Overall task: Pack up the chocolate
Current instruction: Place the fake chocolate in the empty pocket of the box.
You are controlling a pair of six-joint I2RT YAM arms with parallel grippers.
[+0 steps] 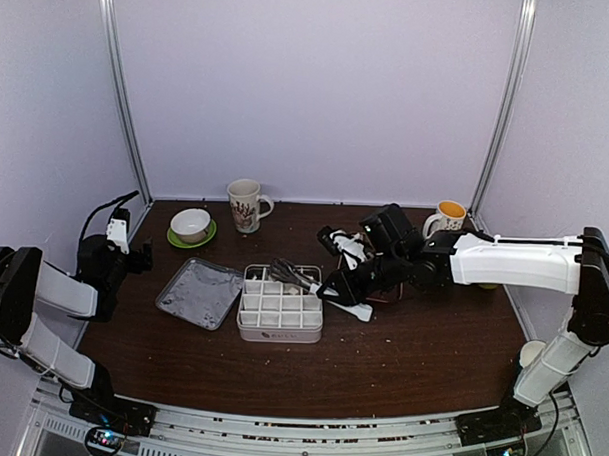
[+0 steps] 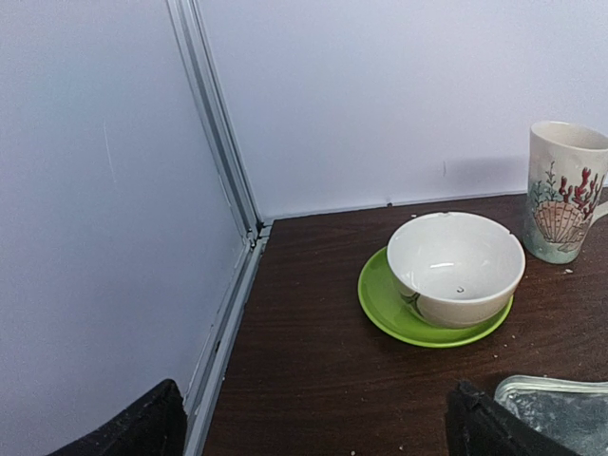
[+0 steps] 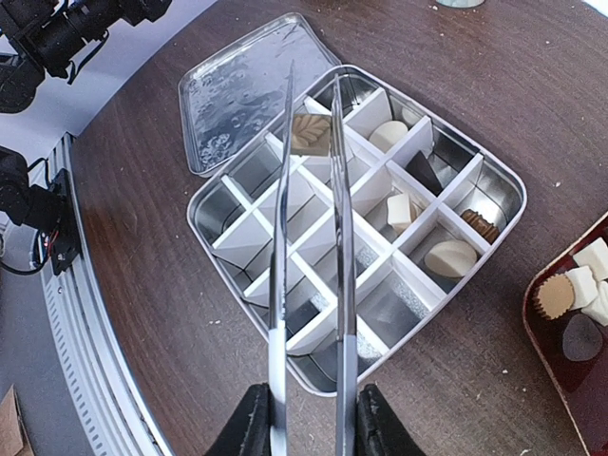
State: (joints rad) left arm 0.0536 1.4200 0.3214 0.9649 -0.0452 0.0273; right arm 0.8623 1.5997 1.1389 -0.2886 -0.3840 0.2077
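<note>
My right gripper (image 3: 309,418) is shut on the handles of metal tongs (image 3: 342,237), which reach out over the divided tin box (image 3: 503,185). A tan, leaf-patterned chocolate (image 3: 309,133) is pinched between the tong tips, above a far compartment. Other chocolate pieces lie in the box's right-hand cells: a cream oval (image 3: 451,256), a cream cube (image 3: 400,209) and a dark wedge (image 3: 425,176). More chocolate (image 3: 581,285) sits in a red tray (image 3: 534,332) at the right. In the top view the box (image 1: 279,335) is mid-table. My left gripper (image 2: 313,427) stands open and empty at the far left.
The tin's lid (image 1: 199,292) lies left of the box. A white bowl (image 2: 456,266) on a green saucer (image 2: 380,304) and a shell-patterned mug (image 2: 565,190) stand at the back left. Another mug (image 1: 448,218) stands at the back right. Walls enclose the table on three sides.
</note>
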